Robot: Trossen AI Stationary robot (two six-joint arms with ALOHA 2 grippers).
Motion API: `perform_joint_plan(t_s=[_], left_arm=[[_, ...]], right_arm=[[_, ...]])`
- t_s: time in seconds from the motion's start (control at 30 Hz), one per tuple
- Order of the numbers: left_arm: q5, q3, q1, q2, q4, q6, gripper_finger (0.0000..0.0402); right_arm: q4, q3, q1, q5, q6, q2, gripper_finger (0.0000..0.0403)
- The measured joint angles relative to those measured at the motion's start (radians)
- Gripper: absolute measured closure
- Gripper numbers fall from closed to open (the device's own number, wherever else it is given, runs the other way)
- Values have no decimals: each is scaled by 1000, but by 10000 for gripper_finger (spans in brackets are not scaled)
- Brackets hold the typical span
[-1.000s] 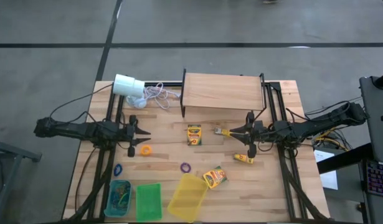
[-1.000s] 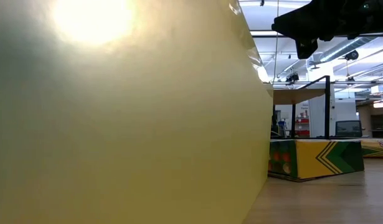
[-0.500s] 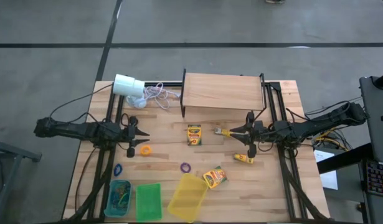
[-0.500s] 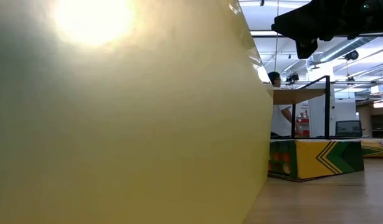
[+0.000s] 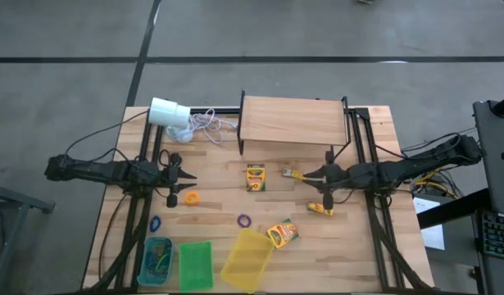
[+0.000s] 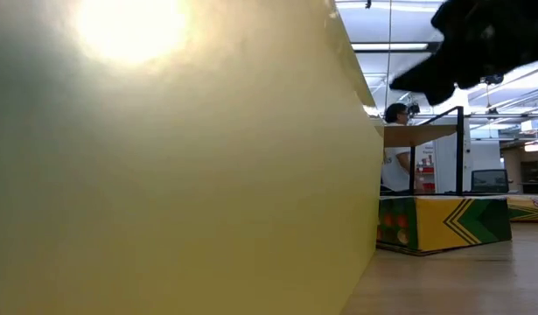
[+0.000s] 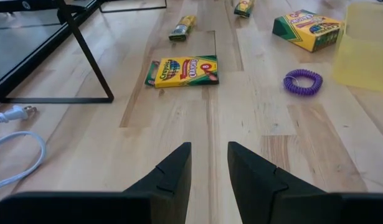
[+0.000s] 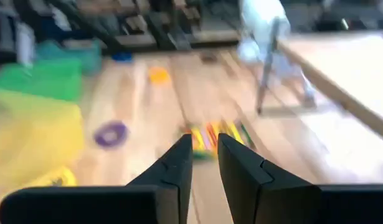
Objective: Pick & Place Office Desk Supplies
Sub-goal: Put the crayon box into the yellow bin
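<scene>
Crayon box — "Crayola" printed across — lies flat on table.

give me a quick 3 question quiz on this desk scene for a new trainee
1. True or false: the purple band lies inside the blue bin.
2. Which bin lies tipped at a slant beside a crayon box? A) blue bin B) green bin C) yellow bin
3. Fill in: the upright-lying crayon box sits just in front of the wooden ____.

Key
1. False: it lies on the bare table, between the bins and that box.
2. C
3. shelf
</scene>
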Motion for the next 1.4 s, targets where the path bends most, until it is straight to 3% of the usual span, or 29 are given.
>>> perform_joint_plan(t_s=[0.13, 0.4, 0.73, 0.83, 1.0, 1.23, 1.4], left_arm=[[0, 0, 0, 0, 0, 1, 293], [0, 0, 0, 0, 0, 1, 293], [0, 0, 0, 0, 0, 1, 293], [0, 0, 0, 0, 0, 1, 293], [0, 0, 0, 0, 0, 1, 293], [0, -1, 0, 0, 0, -2, 293], [0, -1, 0, 0, 0, -2, 293]], right_arm=[[-154, 18, -1, 73, 97, 0, 323], [-373, 126, -9, 79, 176, 49, 297], [-389, 159, -27, 171, 639, 157, 205], [-389, 159, -27, 185, 709, 181, 189], [-387, 159, -27, 209, 622, 206, 182], [-386, 200, -27, 206, 239, 261, 181], [-410, 268, -34, 206, 76, 369, 181]])
